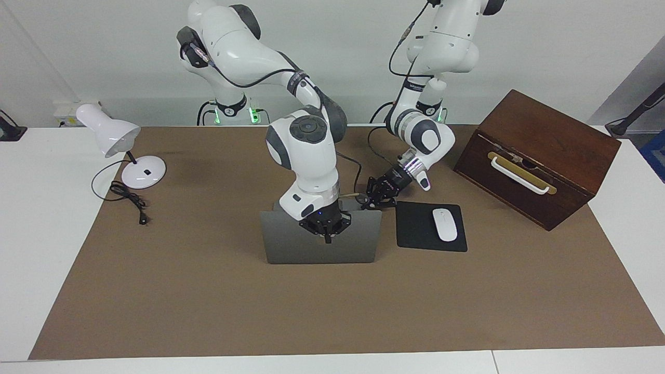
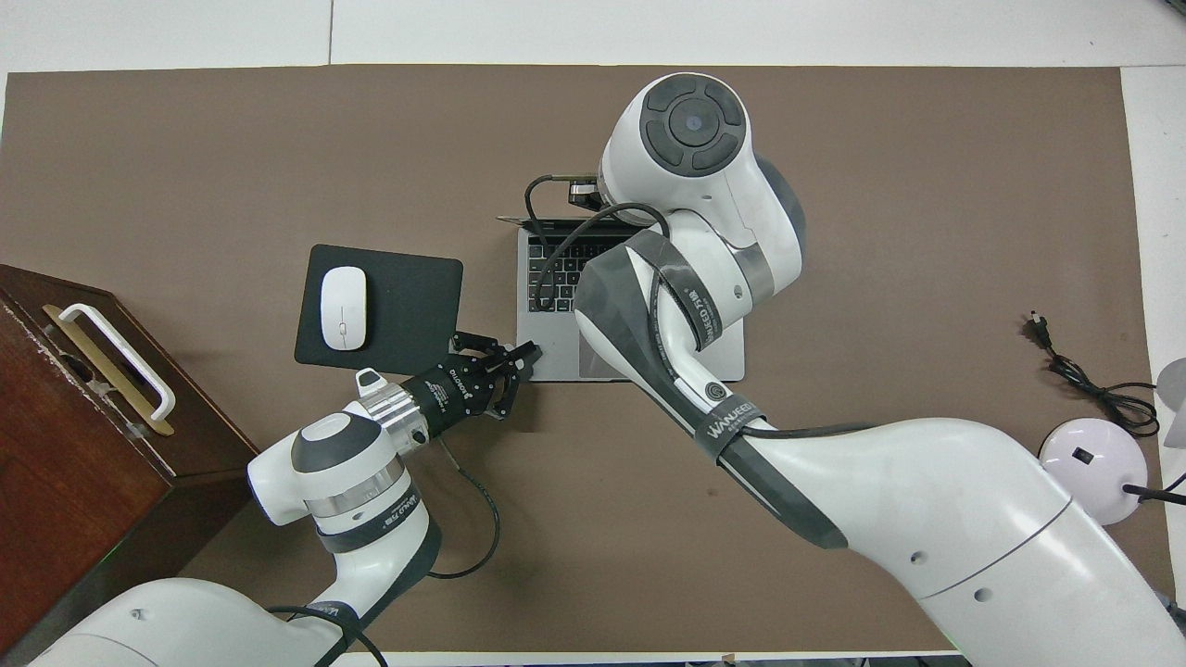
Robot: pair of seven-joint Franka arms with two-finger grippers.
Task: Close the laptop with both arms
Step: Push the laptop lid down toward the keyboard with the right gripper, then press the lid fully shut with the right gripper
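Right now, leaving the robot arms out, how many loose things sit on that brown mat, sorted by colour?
White: 2, the desk lamp and the mouse
Black: 1, the mouse pad
Silver-grey: 1, the laptop
Brown: 1, the wooden box
Total: 5

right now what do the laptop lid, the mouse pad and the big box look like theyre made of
The laptop lid looks like matte silver-grey metal: an even, dull sheen with no texture. The mouse pad seems to be soft black fabric or rubber: flat, thin, no reflections. The box looks like dark stained wood, with visible grain and a light handle.
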